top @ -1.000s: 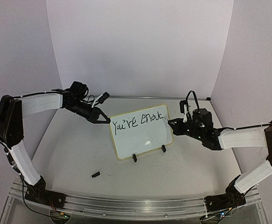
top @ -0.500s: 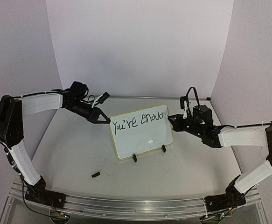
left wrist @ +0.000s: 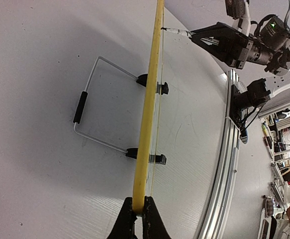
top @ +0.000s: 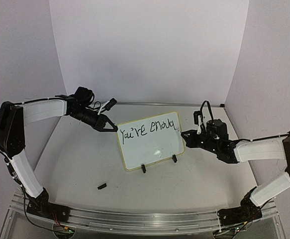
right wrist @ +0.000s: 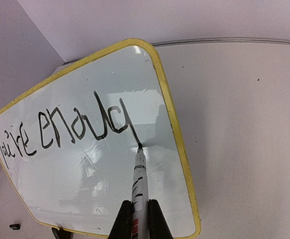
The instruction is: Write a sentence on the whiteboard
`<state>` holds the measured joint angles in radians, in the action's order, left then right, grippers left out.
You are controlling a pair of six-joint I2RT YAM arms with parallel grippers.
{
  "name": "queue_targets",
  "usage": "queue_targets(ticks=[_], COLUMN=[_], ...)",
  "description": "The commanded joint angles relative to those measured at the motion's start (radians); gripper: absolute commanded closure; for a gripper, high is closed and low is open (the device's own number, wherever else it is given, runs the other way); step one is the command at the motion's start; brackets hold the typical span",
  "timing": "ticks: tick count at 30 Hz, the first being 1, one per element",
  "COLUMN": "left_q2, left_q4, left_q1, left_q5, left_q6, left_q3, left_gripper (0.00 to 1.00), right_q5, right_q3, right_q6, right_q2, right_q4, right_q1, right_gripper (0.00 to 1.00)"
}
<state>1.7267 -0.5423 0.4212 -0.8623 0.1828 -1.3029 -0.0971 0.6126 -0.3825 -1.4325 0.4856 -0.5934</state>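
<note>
The whiteboard (top: 152, 142) stands upright on two black clip feet in the middle of the table, with a yellow rim. Black marker letters reading "You're enoug" (top: 147, 128) run along its top; the last letter's tail is partly drawn (right wrist: 130, 130). My left gripper (top: 114, 129) is shut on the board's upper left rim (left wrist: 141, 199). My right gripper (top: 186, 135) is shut on a white marker (right wrist: 139, 184), whose black tip (right wrist: 140, 147) touches the board at the tail's end. In the left wrist view the board is edge-on (left wrist: 149, 109).
A small black marker cap (top: 102, 186) lies on the table in front of the board, to the left. A wire stand (left wrist: 92, 112) props the board from behind. Pale walls enclose the back and sides. A metal rail (top: 145, 219) runs along the near edge.
My right gripper has moved down and slightly right with the marker, drawing the downstroke of the last letter. The left gripper and the board have not moved.
</note>
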Motion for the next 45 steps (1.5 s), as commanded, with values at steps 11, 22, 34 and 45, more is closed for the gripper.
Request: queue_targets(ticks=[11,22,34,45], left_q2=[-0.003,-0.006,-0.005,-0.004], left_q4=[-0.024,-0.024,-0.025,-0.026], left_q1=[0.024,0.025,0.025,0.025], left_q5=[0.061,0.066,0.067,0.066], left_q6=[0.053,0.055,0.056,0.056], left_q3=[-0.019,-0.018,-0.018,-0.019], left_gripper=[1.0,1.0,1.0,1.0], right_q5=[-0.101,-0.024,0.052,0.079], right_q3=[0.023,0.052,0.133,0.184], right_q6=[-0.01,-0.031,0.036,0.066], right_q2=[0.018,0.119,0.029,-0.039], right_q4=[-0.01,0.067,0.044,0.033], right_q1=[0.001,0.001,0.0,0.002], right_gripper=[1.0,1.0,1.0,1.0])
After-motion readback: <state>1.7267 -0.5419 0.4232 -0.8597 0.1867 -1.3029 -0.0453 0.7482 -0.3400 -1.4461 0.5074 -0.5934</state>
